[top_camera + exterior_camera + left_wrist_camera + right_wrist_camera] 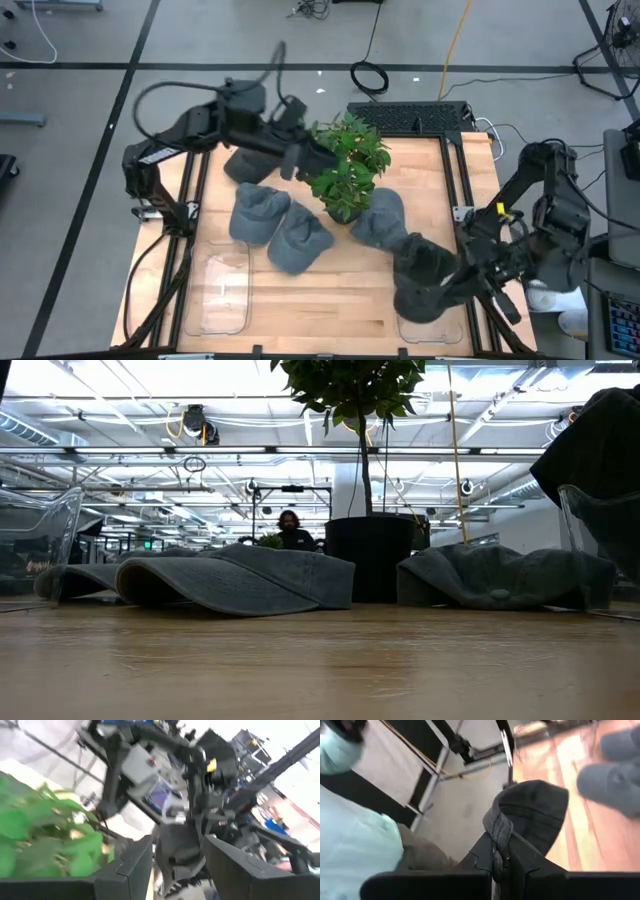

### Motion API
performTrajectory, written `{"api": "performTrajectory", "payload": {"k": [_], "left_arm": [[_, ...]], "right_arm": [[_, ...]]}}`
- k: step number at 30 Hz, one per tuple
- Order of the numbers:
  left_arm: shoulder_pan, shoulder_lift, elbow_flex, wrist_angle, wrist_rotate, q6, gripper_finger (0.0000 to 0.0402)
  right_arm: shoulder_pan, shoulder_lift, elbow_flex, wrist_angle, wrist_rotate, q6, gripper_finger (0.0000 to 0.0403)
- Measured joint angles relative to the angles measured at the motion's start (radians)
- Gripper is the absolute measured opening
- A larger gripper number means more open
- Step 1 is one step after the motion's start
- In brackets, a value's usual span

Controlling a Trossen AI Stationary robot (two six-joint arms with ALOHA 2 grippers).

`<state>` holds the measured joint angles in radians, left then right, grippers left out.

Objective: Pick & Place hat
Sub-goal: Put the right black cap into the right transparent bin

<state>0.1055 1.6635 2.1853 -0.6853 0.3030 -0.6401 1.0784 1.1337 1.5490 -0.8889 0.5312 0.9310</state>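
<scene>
Wooden desk (330,300) with a pale plank top takes up most of the overhead shot, and the potted plant (347,165) sitting near the middle of it is the easiest thing to steer by. No brand or writing I can actually read on anything.

Left arm (190,130) comes in from the far-left side of the plant, bent at the elbow, with its gripper (300,155) raised right up against the leaves. Its fingers (127,870) stand part-way apart with nothing between them.

Right arm (545,215) is folded up well off to the plant's right and nearer the front edge. Its gripper (495,862) is pinched tight on the edge of a dark grey hat (425,280); the cloth hangs down floppy over a clear plastic bin (435,328) at the front-right corner. From table height that hat shows as a dark lump above the bin's see-through wall.

Four more hats, soft grey-blue fabric, lie around the pot: one (258,213) and another (298,240) to the front-left of the plant, touching each other, a third (378,217) just front-right of it, and a darker one (250,165) to its left under the left arm.

A second clear bin (220,290) sits further front-left of the plant.
</scene>
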Motion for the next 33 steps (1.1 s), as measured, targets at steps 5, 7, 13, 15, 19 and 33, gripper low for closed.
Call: {"api": "performTrajectory", "payload": {"k": [5,7,13,15,19,33], "left_arm": [[0.007,-0.036,0.0,0.003,-0.019,0.015,0.0186],[0.007,-0.043,0.0,0.004,-0.023,0.015,0.0186],[0.006,-0.053,0.0,0.0,-0.026,0.018,0.0186],[0.004,-0.053,0.0,0.0,-0.026,0.024,0.0186],[0.004,-0.05,0.0,-0.01,-0.026,0.03,0.0186],[0.003,-0.051,0.0,-0.008,-0.016,0.037,0.0186]], "right_arm": [[0.013,0.045,0.0,-0.114,0.0,0.074,0.0011],[0.015,0.063,0.0,-0.163,-0.001,0.099,0.0011],[0.035,0.108,0.0,-0.25,-0.001,0.17,0.0011],[0.046,0.12,-0.006,-0.262,0.019,0.193,0.0011],[0.064,0.128,-0.054,-0.242,0.077,0.24,0.0011],[0.067,0.052,-0.373,-0.104,0.13,0.343,0.0011]]}}
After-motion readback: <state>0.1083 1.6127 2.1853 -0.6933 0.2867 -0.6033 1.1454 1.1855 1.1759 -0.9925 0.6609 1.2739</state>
